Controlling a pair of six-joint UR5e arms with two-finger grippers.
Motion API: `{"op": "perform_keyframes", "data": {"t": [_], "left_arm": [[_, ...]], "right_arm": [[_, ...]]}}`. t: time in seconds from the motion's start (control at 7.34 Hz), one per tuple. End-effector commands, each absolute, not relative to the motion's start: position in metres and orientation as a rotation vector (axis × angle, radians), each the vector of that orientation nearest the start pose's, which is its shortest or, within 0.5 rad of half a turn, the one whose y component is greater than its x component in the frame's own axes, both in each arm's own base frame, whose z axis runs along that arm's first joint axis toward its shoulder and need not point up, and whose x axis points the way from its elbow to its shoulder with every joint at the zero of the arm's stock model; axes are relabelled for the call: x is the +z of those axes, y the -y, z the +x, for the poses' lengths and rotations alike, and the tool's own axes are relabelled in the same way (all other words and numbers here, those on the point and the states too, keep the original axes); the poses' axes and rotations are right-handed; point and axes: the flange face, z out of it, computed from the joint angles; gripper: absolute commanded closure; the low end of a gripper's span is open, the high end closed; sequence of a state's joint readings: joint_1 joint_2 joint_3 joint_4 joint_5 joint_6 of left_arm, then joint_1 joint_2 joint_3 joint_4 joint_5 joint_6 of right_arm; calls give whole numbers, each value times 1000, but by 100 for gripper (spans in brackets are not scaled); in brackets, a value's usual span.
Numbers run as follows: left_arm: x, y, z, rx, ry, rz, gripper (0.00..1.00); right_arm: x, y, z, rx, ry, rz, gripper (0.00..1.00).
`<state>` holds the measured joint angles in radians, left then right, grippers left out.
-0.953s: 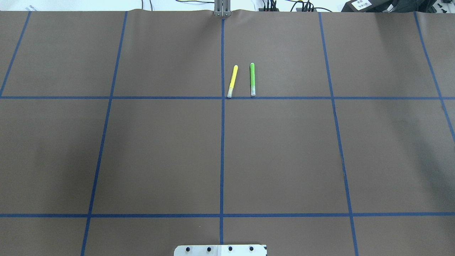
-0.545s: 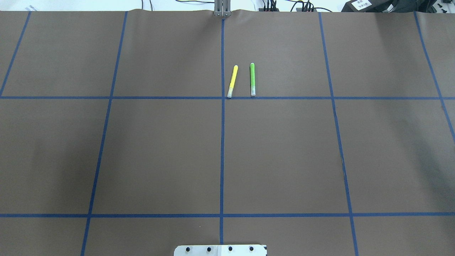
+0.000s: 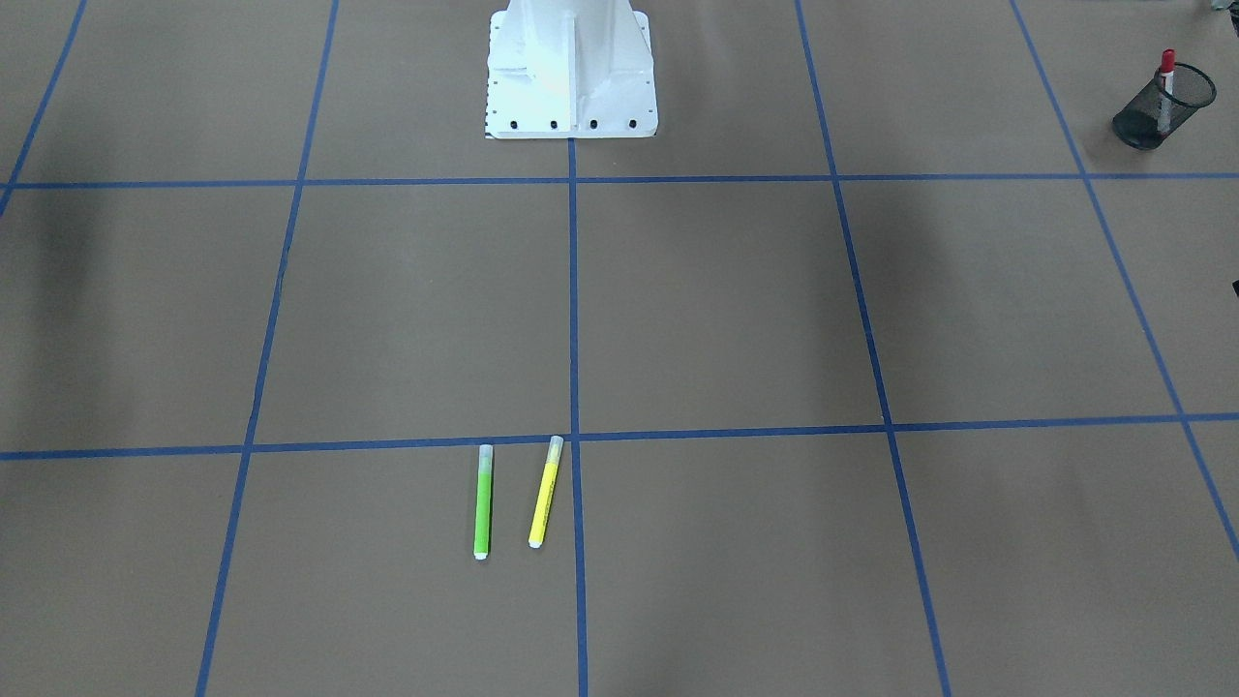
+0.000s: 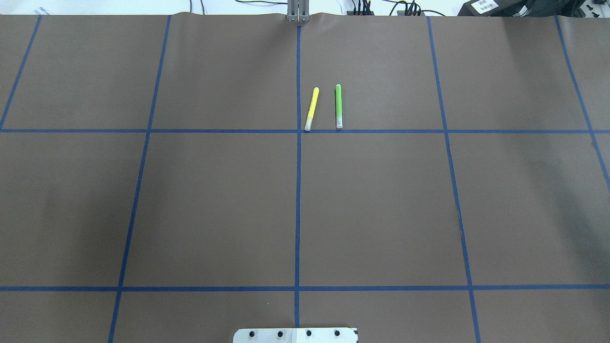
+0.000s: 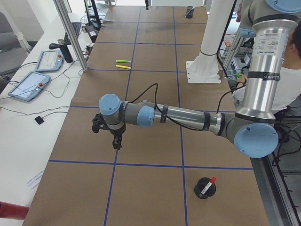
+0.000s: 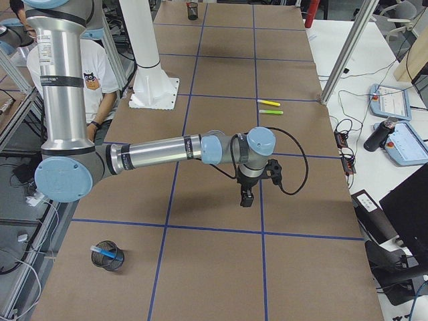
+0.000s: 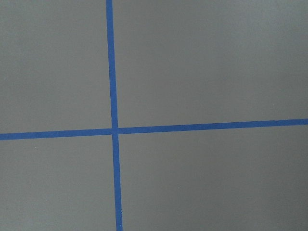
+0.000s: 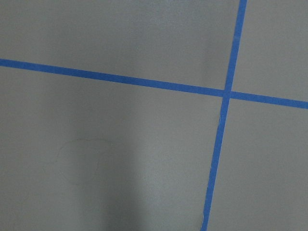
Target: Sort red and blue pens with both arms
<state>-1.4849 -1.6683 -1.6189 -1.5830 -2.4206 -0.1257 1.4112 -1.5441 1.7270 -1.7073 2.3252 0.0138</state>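
While half-hidden in mesh cups (image 3: 1137, 126) (image 6: 115, 265) — red pen (image 3: 1166, 73), blue pen (image 6: 103, 252)

A wide table covered in matt brown paper (image 4: 214, 205) is ruled into large squares by strips of blue tape (image 4: 297, 214). Even light leaves only soft, blurred shadows on it. Along one long side runs a white desk (image 5: 19, 136) carrying two pale grey touchscreen pendants (image 5: 29, 86), with slanted aluminium frame posts (image 5: 70, 33) rising where desk and table meet and a grey office chair (image 5: 5, 44) behind the desk.
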Motion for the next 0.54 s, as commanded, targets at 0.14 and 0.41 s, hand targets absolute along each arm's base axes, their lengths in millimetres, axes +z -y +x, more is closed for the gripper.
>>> {"op": "perform_keyframes", "data": {"t": [0.14,0.41], "left_arm": [[576,542,-12,32,-859,61,0],[572,543,-12,34,-860,68,0]], "right_arm": [[591,503,-14,-162,748,-29,0],[591,503,-14,-147,749,-35,0]]}}
